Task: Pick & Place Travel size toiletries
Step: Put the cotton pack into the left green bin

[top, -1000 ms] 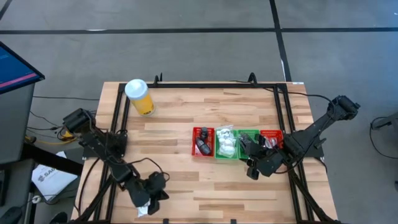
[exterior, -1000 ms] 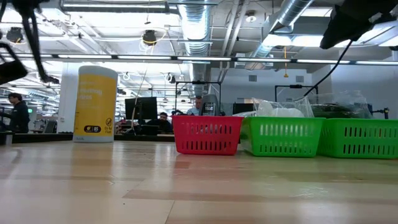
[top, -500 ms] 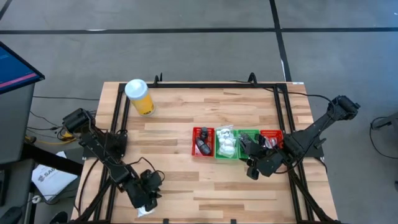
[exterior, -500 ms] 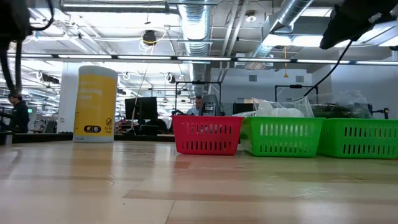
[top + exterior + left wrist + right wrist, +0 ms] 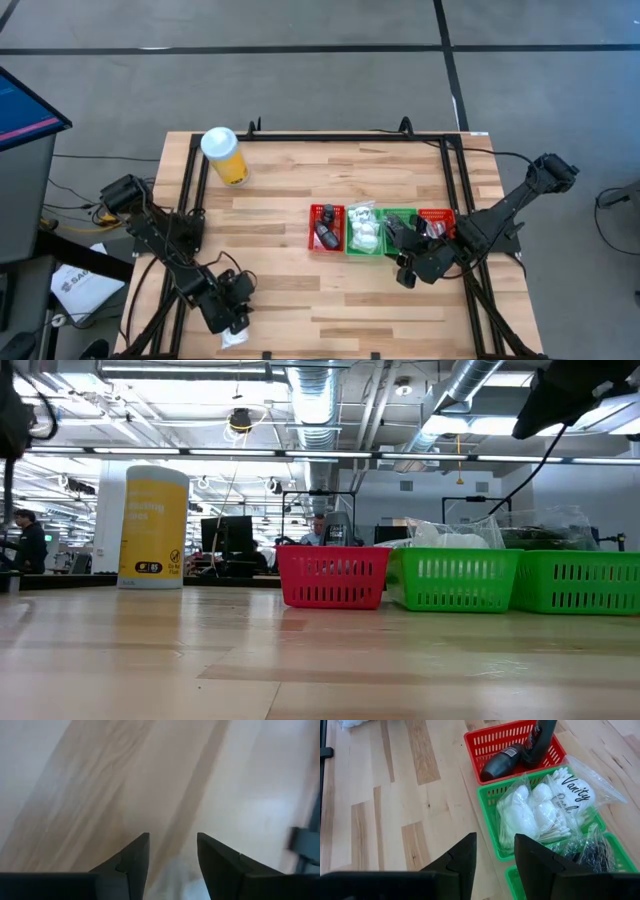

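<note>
My left gripper (image 5: 232, 315) stands open low over the table's near left part. A white sachet (image 5: 236, 339) lies flat on the wood at the near edge, just beside it, and shows as a pale blur (image 5: 175, 872) between the fingers. Farther right, a red tray (image 5: 520, 745) holds dark bottles. Beside it a green tray (image 5: 490, 800) holds a clear bag of white pieces (image 5: 540, 810), and another green tray (image 5: 517, 875) holds a clear bag of black pieces (image 5: 592, 852). My right gripper (image 5: 494, 842) hovers open near these trays, with nothing between its fingers.
A yellow cylinder with a white lid (image 5: 225, 155) stands at the far left of the table. Several trays form a row (image 5: 380, 228) right of the middle. A black frame (image 5: 190, 180) runs along the table's edges. Bare wood lies between the cylinder, the trays and the near edge.
My left gripper has drawn a little toward the table's left, and its arm has slid out of the low view's left side. The white sachet has stayed on the table by the near edge.
</note>
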Tool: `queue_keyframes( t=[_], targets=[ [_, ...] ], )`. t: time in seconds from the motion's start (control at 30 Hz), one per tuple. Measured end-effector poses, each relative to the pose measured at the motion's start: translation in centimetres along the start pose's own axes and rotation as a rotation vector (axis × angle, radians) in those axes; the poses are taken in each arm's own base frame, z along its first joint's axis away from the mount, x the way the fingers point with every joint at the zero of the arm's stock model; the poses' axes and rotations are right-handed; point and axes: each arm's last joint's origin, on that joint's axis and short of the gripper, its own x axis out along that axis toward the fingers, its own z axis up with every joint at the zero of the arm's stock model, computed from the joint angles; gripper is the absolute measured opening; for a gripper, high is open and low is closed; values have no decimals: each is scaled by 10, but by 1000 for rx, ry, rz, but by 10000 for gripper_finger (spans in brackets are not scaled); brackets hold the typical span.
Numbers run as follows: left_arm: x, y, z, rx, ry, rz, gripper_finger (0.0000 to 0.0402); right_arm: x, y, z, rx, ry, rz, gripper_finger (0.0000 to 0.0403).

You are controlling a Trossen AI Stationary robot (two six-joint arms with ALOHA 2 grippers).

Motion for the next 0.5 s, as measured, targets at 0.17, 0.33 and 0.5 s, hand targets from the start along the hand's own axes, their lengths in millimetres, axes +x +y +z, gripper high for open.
queue_keyframes(
  t=[0.17,0.33,0.5],
  targets=[
    [2,8,-8,-73,1,6,157,0,0,0,0,0,0,123],
    [0,5,-16,-60,-1,-28,157,0,0,0,0,0,0,123],
    [-3,2,-23,-38,11,-49,157,0,0,0,-1,0,0,123]
  ],
)
